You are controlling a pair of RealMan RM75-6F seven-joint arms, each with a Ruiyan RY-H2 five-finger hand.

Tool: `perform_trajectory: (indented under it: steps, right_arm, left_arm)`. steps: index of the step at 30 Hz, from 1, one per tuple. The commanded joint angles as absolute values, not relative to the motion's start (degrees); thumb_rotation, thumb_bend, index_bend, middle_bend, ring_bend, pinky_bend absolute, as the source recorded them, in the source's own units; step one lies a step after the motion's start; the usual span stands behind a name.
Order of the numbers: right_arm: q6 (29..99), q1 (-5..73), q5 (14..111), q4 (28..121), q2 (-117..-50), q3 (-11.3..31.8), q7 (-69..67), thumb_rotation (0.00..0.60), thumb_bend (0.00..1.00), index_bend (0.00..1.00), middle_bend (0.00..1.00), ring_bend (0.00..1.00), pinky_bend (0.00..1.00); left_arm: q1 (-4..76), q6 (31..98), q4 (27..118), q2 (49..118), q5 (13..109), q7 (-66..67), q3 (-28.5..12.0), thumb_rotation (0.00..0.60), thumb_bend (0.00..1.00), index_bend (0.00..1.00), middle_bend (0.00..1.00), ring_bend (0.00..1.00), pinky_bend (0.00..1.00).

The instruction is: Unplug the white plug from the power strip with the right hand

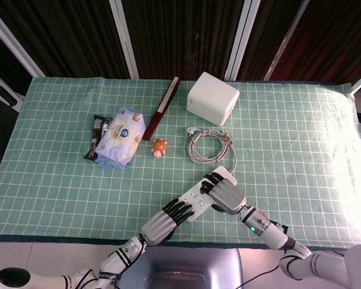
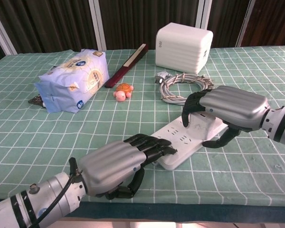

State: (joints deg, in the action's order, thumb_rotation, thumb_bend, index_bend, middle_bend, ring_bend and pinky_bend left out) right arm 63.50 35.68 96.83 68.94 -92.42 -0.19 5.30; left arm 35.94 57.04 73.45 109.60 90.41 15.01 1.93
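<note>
Fingers (image 2: 192, 107) of the right hand (image 2: 228, 110) are curled down over the far end of the power strip (image 2: 183, 140), wrapped around the spot where the white plug sits, with the thumb hooked in on the near side. The plug itself is pretty much buried under the hand in both views, so I can't actually see it clearly, but it looks like the hand is closed on it while it sits in the strip. From above, the right hand (image 1: 225, 194) covers the upper right end of the strip (image 1: 195, 198).

Left hand (image 2: 116, 164) lies palm down at the near end of the strip, dark fingers (image 2: 149, 145) pressing flat on top of it and the thumb tucked underneath toward the desk (image 2: 47, 142) edge. It isn't wrapped around anything, just pinning the strip down. In the head view the left hand (image 1: 165, 220) sits at the lower left end.

The strip lies diagonally on the green checked cloth. Its coiled white cable (image 2: 183, 85) lies just behind the right hand, in front of a white box (image 2: 184, 46). Further left are a small orange turtle toy (image 2: 122, 91), a dark red folded fan (image 2: 128, 64), and a blue packet of wipes (image 2: 73, 78) with a dark snack wrapper (image 1: 97, 137) beside it.
</note>
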Motion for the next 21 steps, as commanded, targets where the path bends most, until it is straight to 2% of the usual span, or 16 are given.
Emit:
perform_trajectory:
  steps: [1,16,21]
  right_arm:
    - [63.6,35.7,96.8,69.1,-92.3,-0.3,5.5,0.6,0.36,0.55,0.44,0.25,0.34]
    - [63.6,35.6,95.7,70.8,-90.6,-0.4,6.7,0.6,0.36,0.55,0.44,0.27,0.36]
    - [63.4,35.6,95.1,71.2,-90.4,-0.3,7.2,0.6,0.38,0.63,0.5,0.34,0.42]
  left_arm:
    - [35.9,57.2,73.4,109.6,90.5,15.0,2.0,0.6,0.89,0.0,0.02,0.0,0.07]
    - [35.9,57.7,72.6,109.6,90.9,15.3,2.6,0.6,0.89,0.0,0.02,0.0,0.07]
    - [35.8,57.8,72.1,109.7,91.3,15.7,3.1,0.6,0.89,0.0,0.03,0.0,0.07]
